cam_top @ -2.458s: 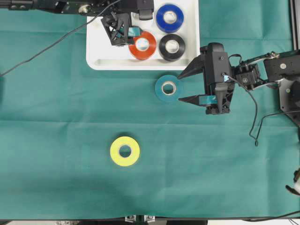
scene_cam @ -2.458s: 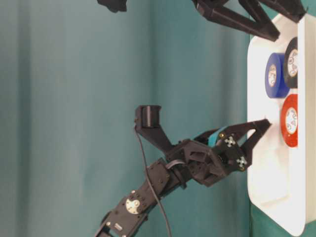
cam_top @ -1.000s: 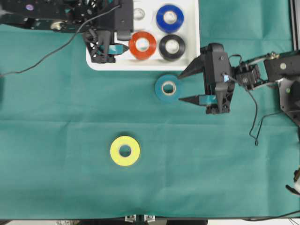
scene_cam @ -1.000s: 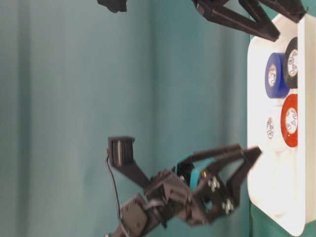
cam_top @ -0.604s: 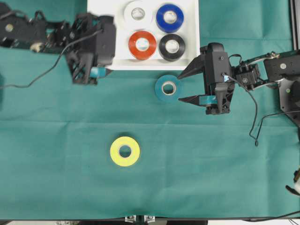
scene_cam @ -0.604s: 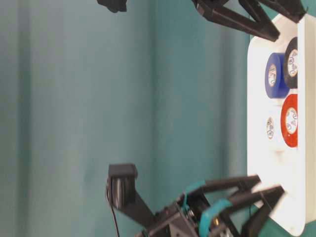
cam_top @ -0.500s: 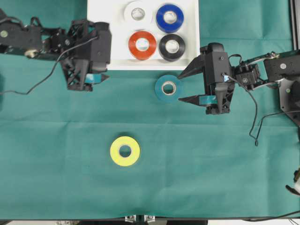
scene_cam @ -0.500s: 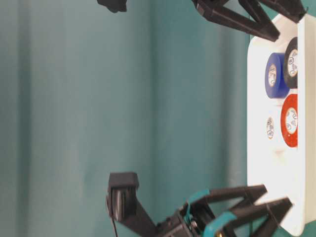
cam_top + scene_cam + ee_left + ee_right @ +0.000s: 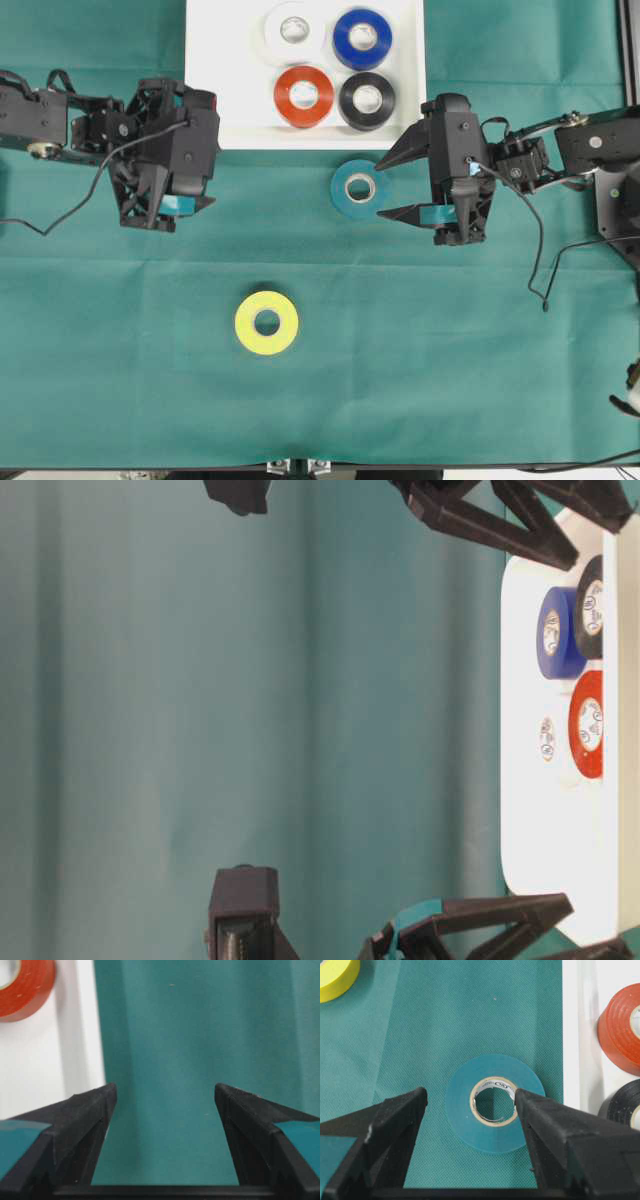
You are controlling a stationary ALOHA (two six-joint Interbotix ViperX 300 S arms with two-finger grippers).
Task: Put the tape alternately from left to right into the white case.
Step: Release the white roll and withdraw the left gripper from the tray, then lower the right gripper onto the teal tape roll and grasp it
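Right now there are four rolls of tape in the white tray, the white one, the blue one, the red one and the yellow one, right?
Not quite. The fourth roll in the shallow white plastic tray is the black tape roll, not the yellow one. The overhead view shows the flat yellow tape roll out on the green cloth. The white tape roll, blue tape roll and red tape roll are inside.

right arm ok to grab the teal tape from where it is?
Probably yes. The right gripper is open, and in the wrist view the teal tape lies flat on the cloth between its fingers, nothing between them. The white case rim is near but apart.
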